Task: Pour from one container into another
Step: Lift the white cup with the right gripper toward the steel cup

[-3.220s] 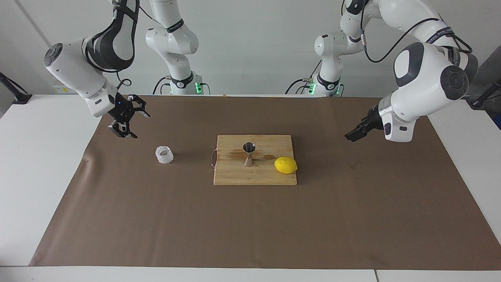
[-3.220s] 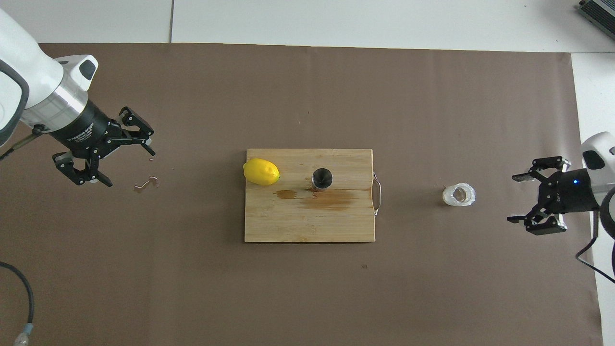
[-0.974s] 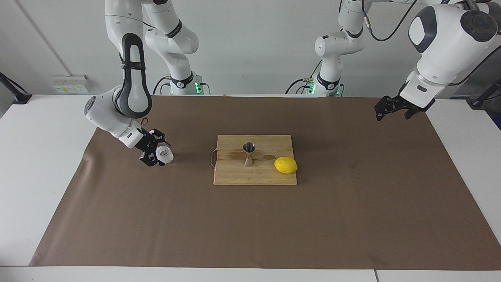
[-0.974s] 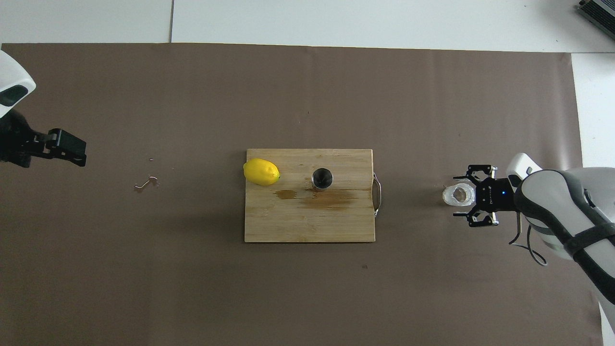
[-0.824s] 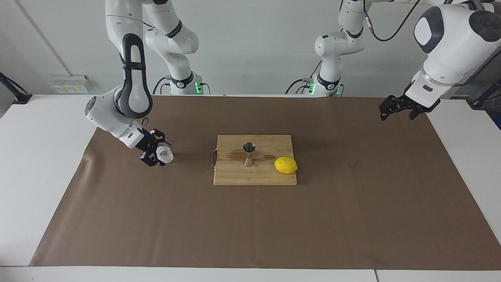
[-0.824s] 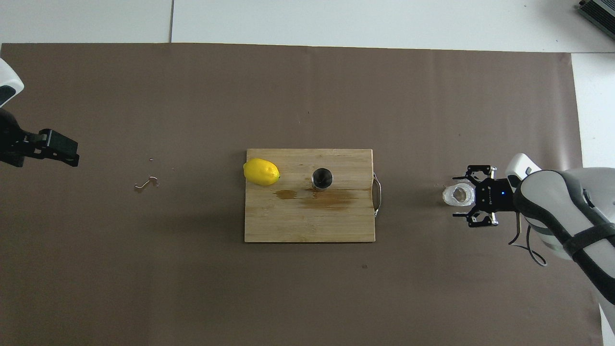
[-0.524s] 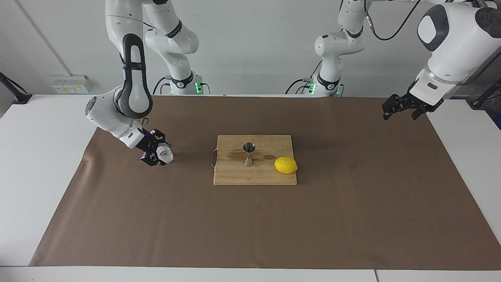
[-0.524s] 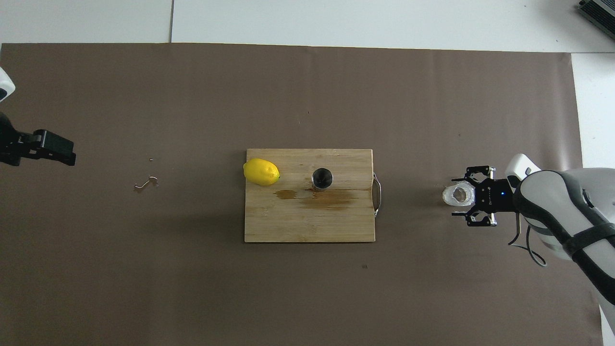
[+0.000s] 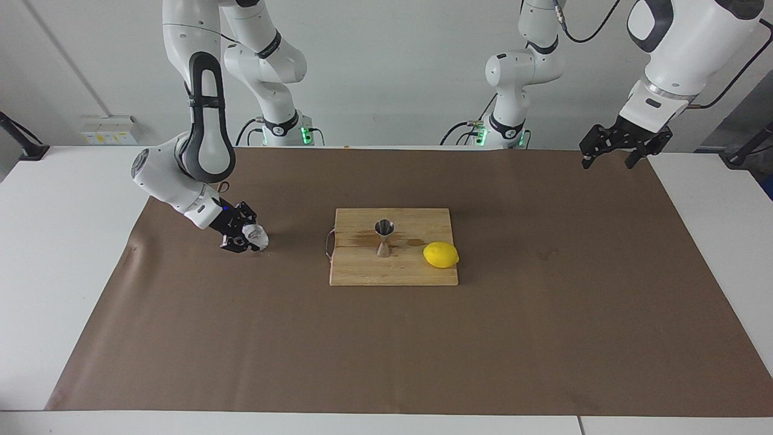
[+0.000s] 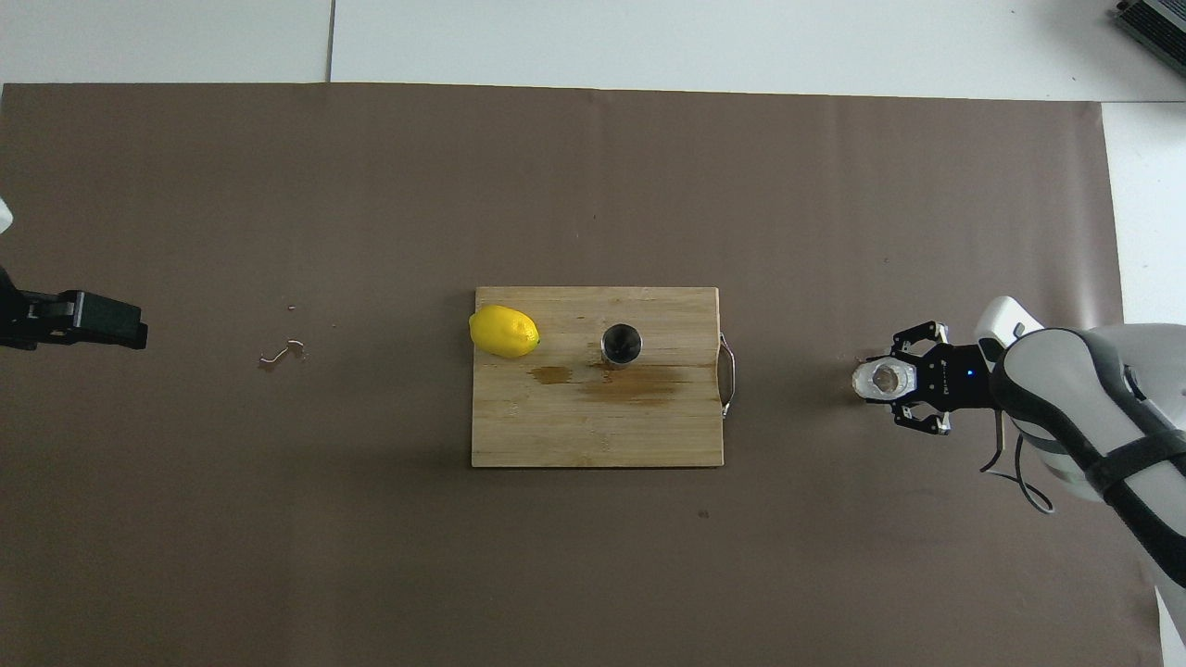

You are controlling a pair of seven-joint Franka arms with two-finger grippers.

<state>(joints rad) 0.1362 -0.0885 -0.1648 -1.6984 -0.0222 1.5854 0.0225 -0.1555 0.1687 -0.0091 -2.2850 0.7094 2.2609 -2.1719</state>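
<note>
While the right gripper [image 9: 247, 237] is closed around the cup [image 9: 256, 236] on the table, lifting it and pouring into the jigger [image 9: 384, 238] remain, and the left gripper [image 9: 616, 147] waits open.

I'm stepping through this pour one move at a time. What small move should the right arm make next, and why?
Probably a short straight lift. The right pincer looks shut on the faceted cup, which seems to sit on the brown paper, while the jigger stands upright on the cutting board. The left pincer waits, open.
</note>
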